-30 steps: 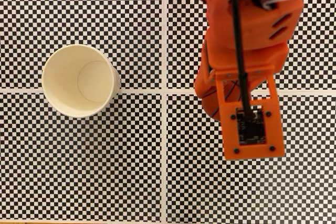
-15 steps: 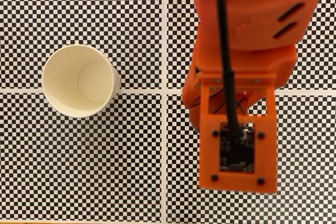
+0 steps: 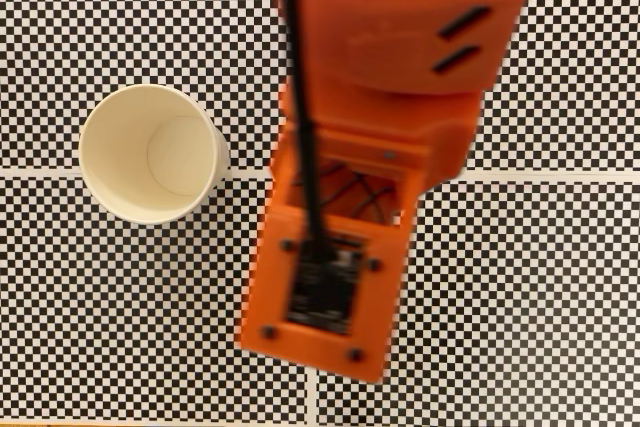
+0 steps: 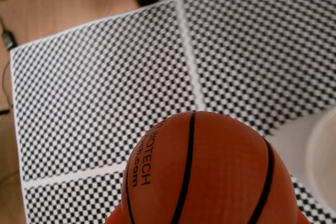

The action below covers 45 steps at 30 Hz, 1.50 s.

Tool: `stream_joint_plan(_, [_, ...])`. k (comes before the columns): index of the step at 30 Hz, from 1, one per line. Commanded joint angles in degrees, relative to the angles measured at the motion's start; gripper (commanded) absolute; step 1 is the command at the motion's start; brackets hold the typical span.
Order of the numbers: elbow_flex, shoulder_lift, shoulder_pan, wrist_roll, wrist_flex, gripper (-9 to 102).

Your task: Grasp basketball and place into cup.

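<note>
The basketball (image 4: 202, 171), orange with black seams and printed letters, sits large at the bottom of the wrist view, off the checkered mat. My gripper (image 4: 207, 217) is shut on it, with slivers of orange finger at the ball's lower left and lower right. The cream-white cup (image 3: 150, 152) stands upright and empty at the left of the fixed view. Its blurred rim (image 4: 323, 166) shows at the right edge of the wrist view. In the fixed view the orange arm (image 3: 385, 67) and its camera mount (image 3: 325, 287) hang just right of the cup and hide most of the ball.
A black-and-white checkered mat (image 3: 520, 297) with white cross lines covers the table. In the wrist view, bare wooden table (image 4: 63, 3) lies beyond the mat's far edge, with a dark cable (image 4: 6, 38) at the left.
The arm has swung left toward the cup and looks larger and blurred, so it has risen toward the fixed camera. The cup has not moved.
</note>
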Motion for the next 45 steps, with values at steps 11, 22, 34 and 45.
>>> stream_joint_plan(11, [-7.1, -0.8, 9.0, -2.1, 2.5, 25])
stream_joint_plan(22, [-6.9, -2.4, 17.7, -2.5, 2.6, 24])
stream_joint_plan(34, [-7.0, -4.1, 24.0, 1.1, 2.4, 22])
stream_joint_plan(45, [-7.4, -6.0, 27.5, 1.0, 2.1, 24])
